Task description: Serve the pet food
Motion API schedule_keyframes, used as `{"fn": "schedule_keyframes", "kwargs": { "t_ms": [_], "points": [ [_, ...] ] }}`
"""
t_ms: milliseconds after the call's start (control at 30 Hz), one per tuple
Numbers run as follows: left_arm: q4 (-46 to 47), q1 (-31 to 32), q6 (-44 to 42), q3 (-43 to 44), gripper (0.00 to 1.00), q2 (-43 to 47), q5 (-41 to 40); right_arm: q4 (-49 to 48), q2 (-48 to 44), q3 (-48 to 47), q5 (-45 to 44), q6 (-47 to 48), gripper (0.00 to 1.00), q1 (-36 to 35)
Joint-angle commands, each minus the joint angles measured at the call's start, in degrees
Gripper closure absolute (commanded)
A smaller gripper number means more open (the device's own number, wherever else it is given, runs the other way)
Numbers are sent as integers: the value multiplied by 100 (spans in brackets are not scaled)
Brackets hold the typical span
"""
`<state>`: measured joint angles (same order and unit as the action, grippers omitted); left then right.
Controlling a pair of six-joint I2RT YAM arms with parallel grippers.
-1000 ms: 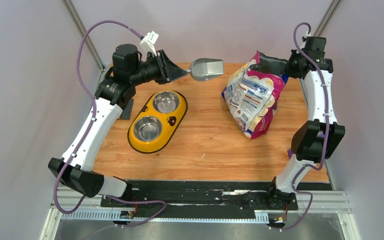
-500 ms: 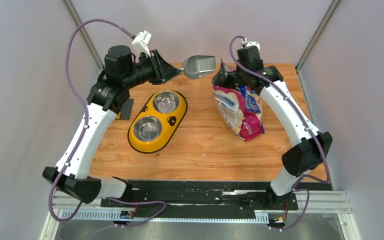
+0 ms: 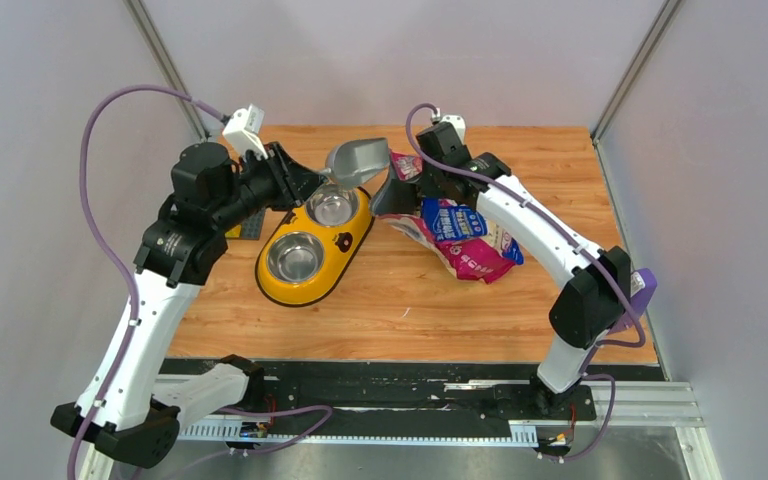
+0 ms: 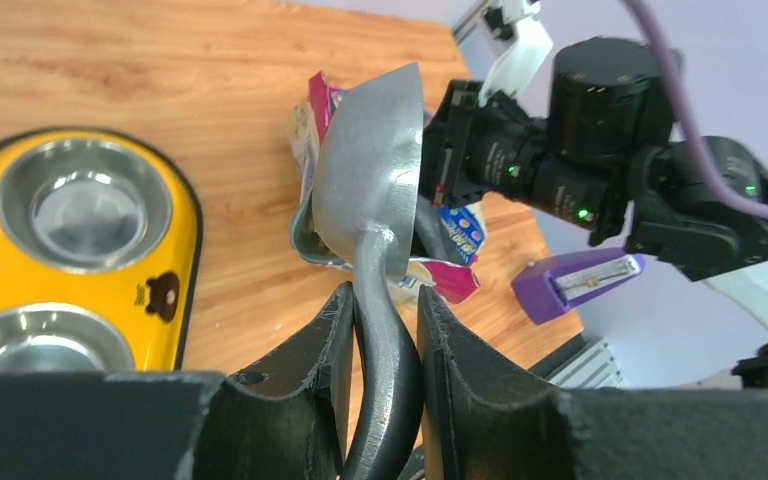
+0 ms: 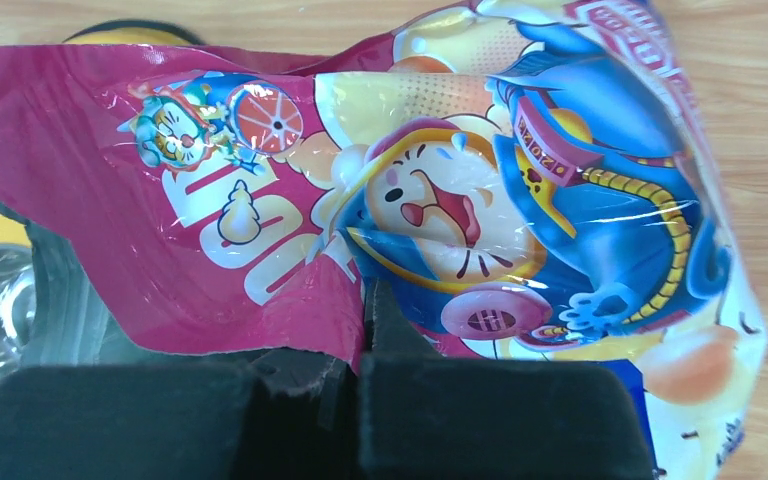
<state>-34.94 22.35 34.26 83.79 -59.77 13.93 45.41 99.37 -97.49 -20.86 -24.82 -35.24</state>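
The left end effector (image 4: 381, 318) clamps the grey scoop (image 4: 365, 195) by its handle, bowl ahead of it; the right end effector (image 5: 362, 335), closed, pinches the bag (image 5: 520, 200).

In the top view the feeder (image 3: 315, 235) lies on the surface (image 3: 410, 300), left of the centre. The bag (image 3: 460, 225) rests on the surface to its right. The scoop (image 3: 353, 160) is over the feeder's upper end, just beside the bag's upper left end.
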Motion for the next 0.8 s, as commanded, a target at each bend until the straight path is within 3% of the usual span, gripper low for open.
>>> {"fn": "schedule_keyframes", "kwargs": {
  "t_ms": [0,200,333,533,767],
  "points": [
    [-90,-29,-28,-291,100,123,-231,-46,192,189,375,-312,100,-206],
    [-211,-29,-71,-532,100,186,-211,84,217,-35,-11,-123,100,-212],
    [65,-27,52,-909,100,145,280,120,158,-260,-373,-37,100,-179],
    [-55,-29,-38,-930,100,137,67,300,21,-571,-552,-50,100,-182],
    [800,-29,559,-1213,100,-380,749,337,-66,-892,-1033,571,100,-456]
  ]
}}
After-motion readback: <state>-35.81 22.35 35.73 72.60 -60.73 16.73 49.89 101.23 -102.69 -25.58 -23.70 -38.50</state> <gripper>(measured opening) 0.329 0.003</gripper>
